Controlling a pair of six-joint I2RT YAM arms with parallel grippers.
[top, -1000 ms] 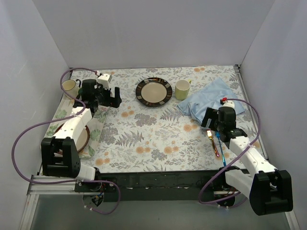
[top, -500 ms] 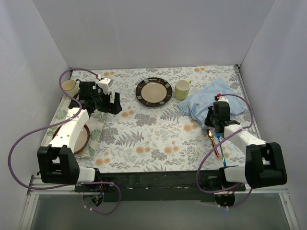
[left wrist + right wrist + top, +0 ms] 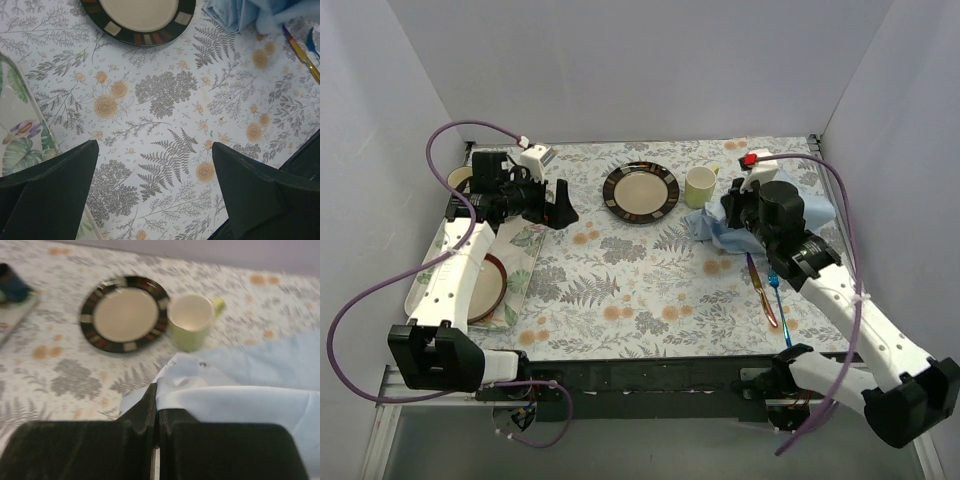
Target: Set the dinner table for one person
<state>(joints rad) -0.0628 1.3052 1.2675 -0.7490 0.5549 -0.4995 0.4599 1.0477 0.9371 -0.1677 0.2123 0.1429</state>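
One early step, by the look of it: right gripper pinched shut on the bunched light-blue cloth mat beside the green mug, left gripper wide open above the flowery table, next likely needing a gentle pull and a flat spread.

One dinner table under a fern-and-flower print.

Two plates: one dark-rimmed plate, one brown-rimmed plate.

Three mugs: one green mug, one dark-blue mug, one cream mug, the last partly hidden behind an arm.

One light-blue cloth.

One floral tray.

Two pieces of cutlery lying side by side: one gold-and-purple piece, one blue piece; kind of utensil too small to tell.

Two robot arms: left arm, right arm.

Two grippers, one per arm: left gripper, right gripper.

Two purple cables, one looping from each arm: left cable, right cable.
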